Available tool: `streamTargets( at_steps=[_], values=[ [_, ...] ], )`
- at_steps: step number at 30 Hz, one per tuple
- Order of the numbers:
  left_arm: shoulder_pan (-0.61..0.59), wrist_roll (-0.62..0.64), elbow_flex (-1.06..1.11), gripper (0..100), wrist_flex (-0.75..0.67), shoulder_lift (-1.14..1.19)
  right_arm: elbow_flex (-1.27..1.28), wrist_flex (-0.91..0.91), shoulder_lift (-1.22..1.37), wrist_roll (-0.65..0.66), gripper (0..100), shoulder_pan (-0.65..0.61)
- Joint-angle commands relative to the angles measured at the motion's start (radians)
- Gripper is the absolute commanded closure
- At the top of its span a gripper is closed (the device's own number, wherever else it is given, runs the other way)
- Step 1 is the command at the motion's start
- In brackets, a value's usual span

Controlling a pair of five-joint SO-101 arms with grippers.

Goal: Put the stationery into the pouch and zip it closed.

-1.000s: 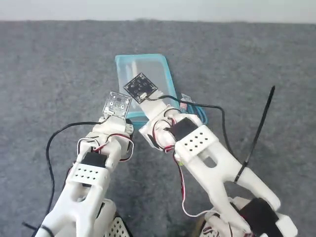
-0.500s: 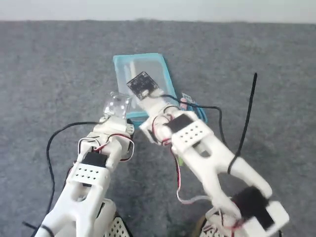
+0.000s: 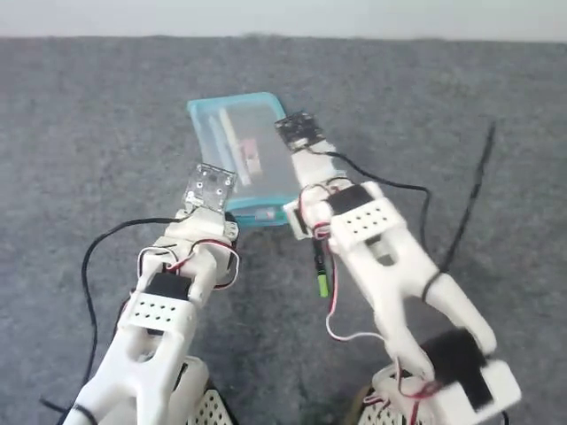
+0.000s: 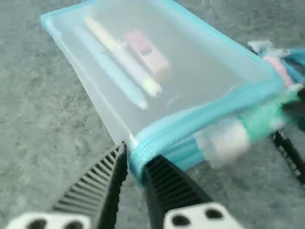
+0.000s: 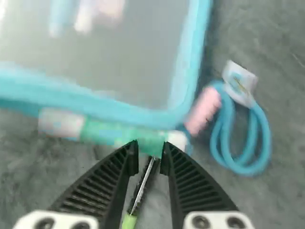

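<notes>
Left jaws pinch the pouch (image 4: 200, 71) corner; right jaws, nearly closed, sit at the marker (image 5: 109, 132). I'd hold the mouth taut and push straight.

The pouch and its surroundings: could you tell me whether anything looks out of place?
Yes: a green pen lies on the table outside the pouch, near its zip edge, while other pens and a pink eraser already sit inside. The left gripper pinches the pouch's corner.
</notes>
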Motion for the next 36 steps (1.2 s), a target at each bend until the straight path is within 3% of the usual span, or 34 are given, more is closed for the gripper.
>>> streamTargets(
  at_steps=[1, 7, 15, 20, 27, 36],
  values=[
    [0.002, 0.006, -0.024, 99, -0.021, -0.011, 0.005, 0.05, -0.202, -0.014, 90.8, 0.016],
    [0.002, 0.006, -0.024, 99, -0.021, -0.011, 0.14, -0.033, -0.315, -0.005, 90.7, 0.013],
    [0.003, 0.006, -0.025, 99, -0.026, -0.011, 0.199, 0.213, -0.312, 0.143, 90.7, 0.021],
    [0.002, 0.005, -0.021, 99, -0.021, -0.011, 0.279, 0.211, -0.323, 0.384, 90.1, -0.053],
    [0.002, 0.003, -0.022, 99, -0.021, -0.011, 0.272, 0.211, -0.314, 0.677, 73.1, -0.073],
    [0.002, 0.002, -0.024, 99, -0.021, -0.011, 0.276, 0.139, -0.311, 0.865, 74.8, -0.073]
  ],
)
